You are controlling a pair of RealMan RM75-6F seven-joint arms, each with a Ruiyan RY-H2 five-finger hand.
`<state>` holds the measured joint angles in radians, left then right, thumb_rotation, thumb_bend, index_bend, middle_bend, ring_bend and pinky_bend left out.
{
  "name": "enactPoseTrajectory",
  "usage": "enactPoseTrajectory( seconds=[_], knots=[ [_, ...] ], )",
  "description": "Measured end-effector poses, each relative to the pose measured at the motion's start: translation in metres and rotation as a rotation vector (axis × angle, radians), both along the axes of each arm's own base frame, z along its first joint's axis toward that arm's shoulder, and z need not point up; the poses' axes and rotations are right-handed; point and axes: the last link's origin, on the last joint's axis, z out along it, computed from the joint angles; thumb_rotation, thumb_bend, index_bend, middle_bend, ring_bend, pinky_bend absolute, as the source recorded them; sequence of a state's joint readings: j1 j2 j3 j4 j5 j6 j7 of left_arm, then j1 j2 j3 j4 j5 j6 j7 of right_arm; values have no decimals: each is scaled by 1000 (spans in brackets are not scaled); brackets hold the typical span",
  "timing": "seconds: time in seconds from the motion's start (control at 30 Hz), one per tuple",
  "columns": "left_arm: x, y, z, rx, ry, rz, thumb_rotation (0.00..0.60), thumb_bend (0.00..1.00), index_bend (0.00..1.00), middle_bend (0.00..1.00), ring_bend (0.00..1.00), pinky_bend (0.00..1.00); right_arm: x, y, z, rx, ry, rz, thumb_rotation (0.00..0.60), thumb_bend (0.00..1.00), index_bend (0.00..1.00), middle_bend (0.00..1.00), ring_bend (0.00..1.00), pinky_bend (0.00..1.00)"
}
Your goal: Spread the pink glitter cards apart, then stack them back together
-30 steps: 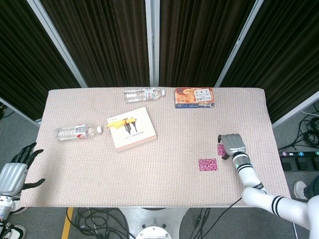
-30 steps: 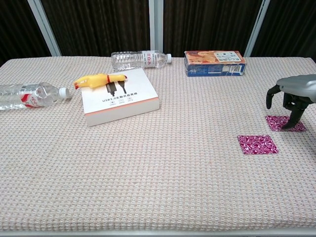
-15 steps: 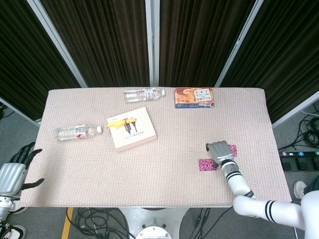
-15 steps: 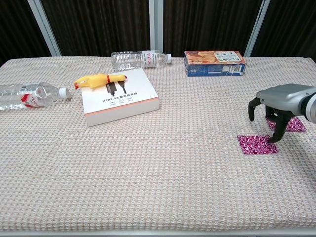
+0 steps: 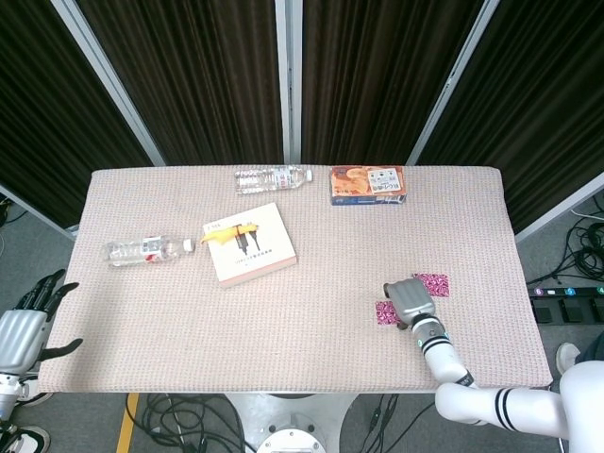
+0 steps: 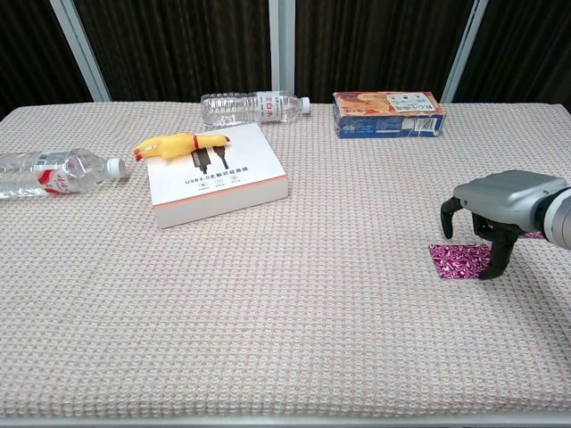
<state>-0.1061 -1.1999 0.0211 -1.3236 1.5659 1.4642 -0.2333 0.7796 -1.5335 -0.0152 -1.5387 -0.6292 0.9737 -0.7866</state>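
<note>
The two pink cards lie apart at the frame's lower right, so restacking is under way. The right hand (image 6: 486,234), fingers curled down and holding nothing, arches over the nearer card (image 6: 457,259); the other card (image 5: 432,284) lies just beyond. Next, it likely must pinch the nearer card. The left hand (image 5: 26,326) hangs open off the tabletop (image 5: 302,349).

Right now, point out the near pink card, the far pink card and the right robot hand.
Near pink card (image 6: 455,260), chest view, on its exposed left part.
Far pink card (image 5: 434,284), head view, on its uncovered middle.
Right robot hand (image 6: 500,198), chest view, on the grey back of the hand.
</note>
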Motion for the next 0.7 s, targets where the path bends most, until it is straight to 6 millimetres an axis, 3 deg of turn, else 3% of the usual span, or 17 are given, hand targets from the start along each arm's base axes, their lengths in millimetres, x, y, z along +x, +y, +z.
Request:
enactPoseTrajectory(
  seconds=[0.47,0.7],
  knots=[
    [-4,1,2,17,15,1,600,0,208,143,88,232,-1,0,-10,6,14,-6,600,0,359,931,961,963],
    [-4,1,3,16,14,-2,600,0,208,143,88,232,0,0,-13,2,9,-2,600,0,420,933,960,964]
  ],
)
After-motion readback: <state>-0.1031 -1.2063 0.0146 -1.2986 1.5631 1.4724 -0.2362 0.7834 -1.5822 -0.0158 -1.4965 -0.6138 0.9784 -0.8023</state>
